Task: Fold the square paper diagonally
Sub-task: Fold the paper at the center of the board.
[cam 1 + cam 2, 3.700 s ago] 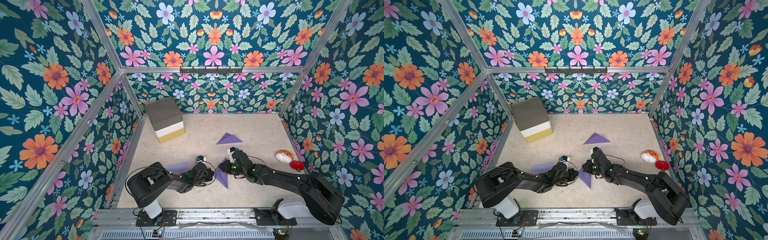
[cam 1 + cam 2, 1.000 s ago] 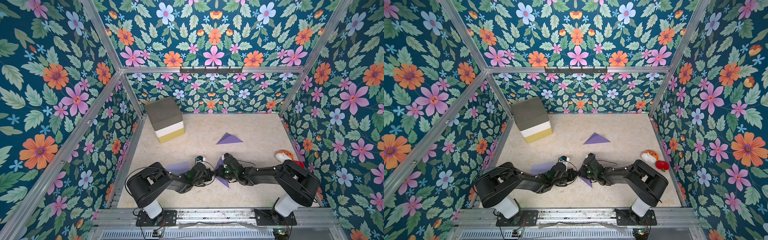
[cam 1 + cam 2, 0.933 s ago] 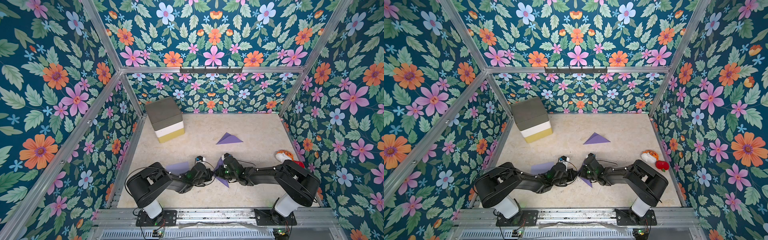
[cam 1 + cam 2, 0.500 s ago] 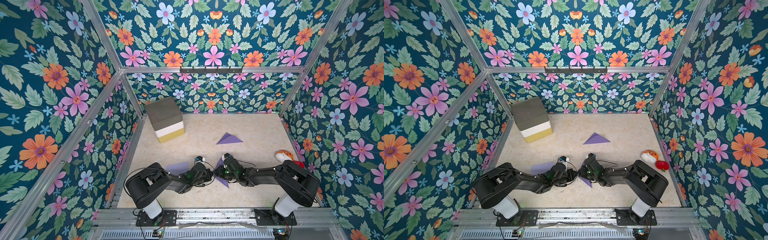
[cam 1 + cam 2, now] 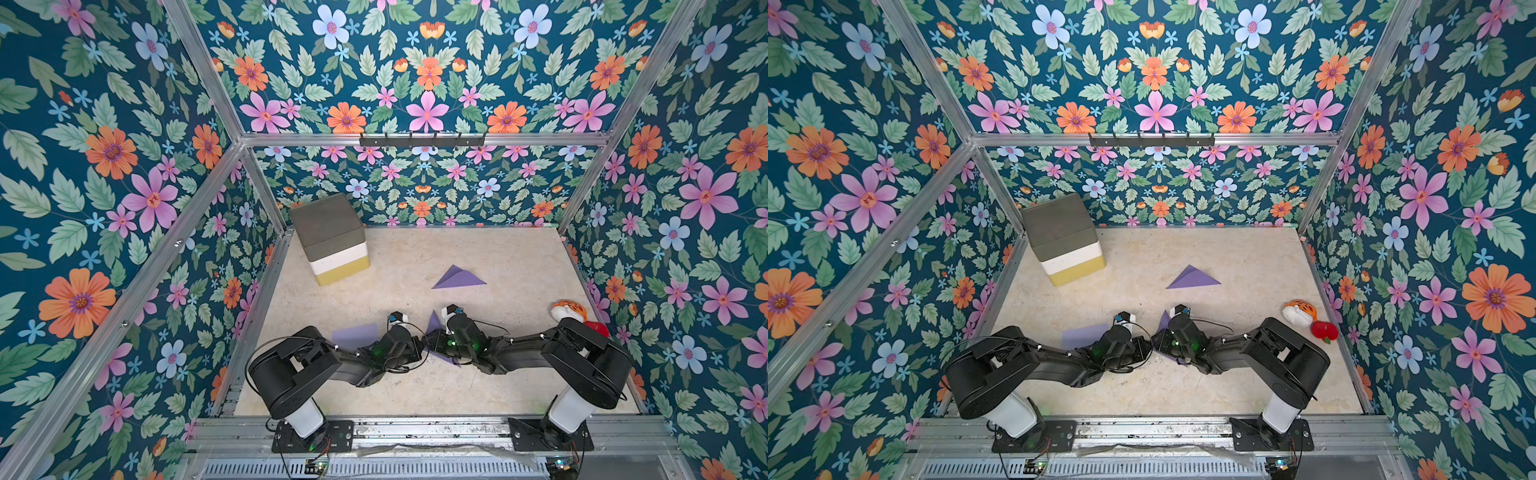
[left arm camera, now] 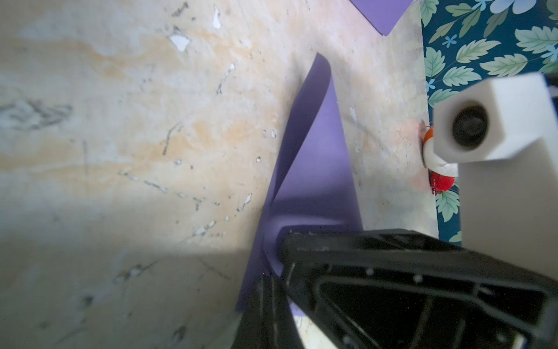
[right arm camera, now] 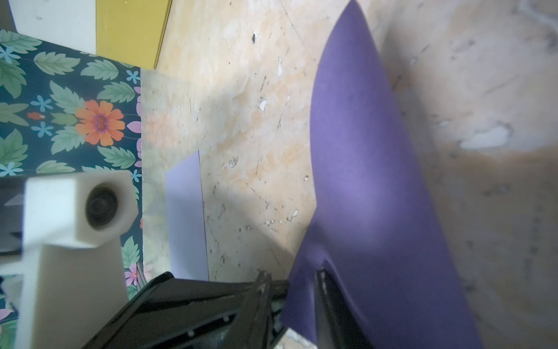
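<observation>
Front-centre on the table [image 5: 415,390], the purple paper [image 7: 362,181] arched half-folded, long axis running front to back. Left pincer [image 6: 273,260] was pinching one corner. Right pincer [image 7: 291,282], tips slightly parted, sat at that same corner, and looked the nearer arm for creasing.

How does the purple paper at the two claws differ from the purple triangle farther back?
The near paper is bowed, one flap standing up; the far triangle lies folded, nearly flat. The near paper is pinched by the left claw; the far triangle lies untouched. Both are purple.
</observation>
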